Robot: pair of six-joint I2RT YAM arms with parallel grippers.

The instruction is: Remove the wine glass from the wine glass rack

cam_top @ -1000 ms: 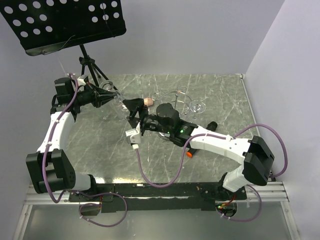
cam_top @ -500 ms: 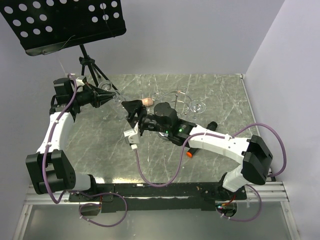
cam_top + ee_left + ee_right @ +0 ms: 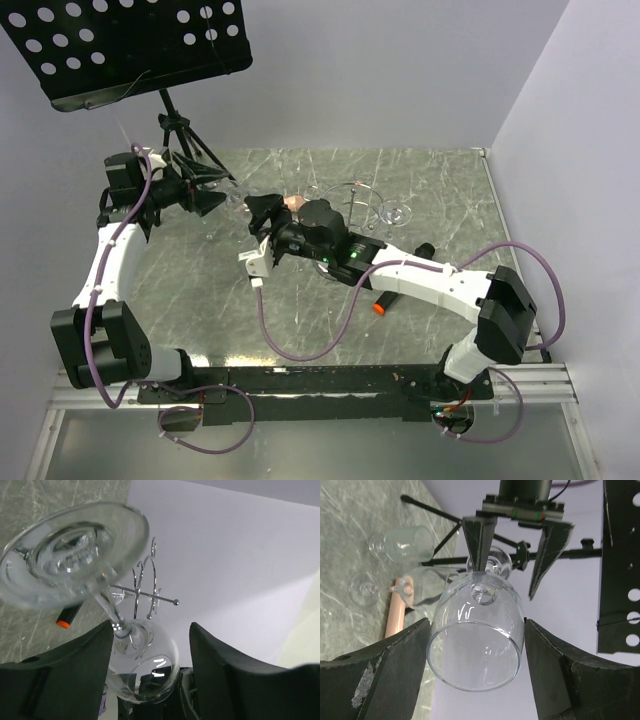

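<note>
Top: the wine glass [image 3: 236, 201] is off the wine glass rack [image 3: 352, 196]. It hangs in the air well left of the rack, between the two grippers. The right gripper [image 3: 258, 215] is just left of the rack and clamped on the bowl end. The left gripper [image 3: 215, 188] is farther left of the rack, with its jaws spread wide. Half a second ago those left jaws were pinched on the stem, and now they stand apart. The right wrist has also shifted a little farther from the rack.

Room to move: there's bare marble-patterned table [image 3: 200, 290] on the arm-base side of the rack. The black perforated music stand [image 3: 130, 45] crowds the far corner left of the rack. Walls run close behind the rack and to its right. A spare glass [image 3: 396, 213] is at the rack's right side. A peach cylinder [image 3: 294, 203] lies between the rack and the right gripper. An orange-tipped marker [image 3: 380, 305] lies on the arm-base side of the rack.

Left wrist: the round clear foot is closest to the lens. The thin stem runs between my matte black fingers [image 3: 75, 670] with a wide gap to one of them. I can't tell whether the stem touches the other finger. The rack is behind the glass, thin chrome loops and a ball-tipped rod against the white wall.

Right wrist: the smooth clear bowl, rim toward the lens, sits between my black pads [image 3: 400, 665], both tight against its wall. Beyond the bowl, the left gripper's fingers stand apart on either side of the foot.
</note>
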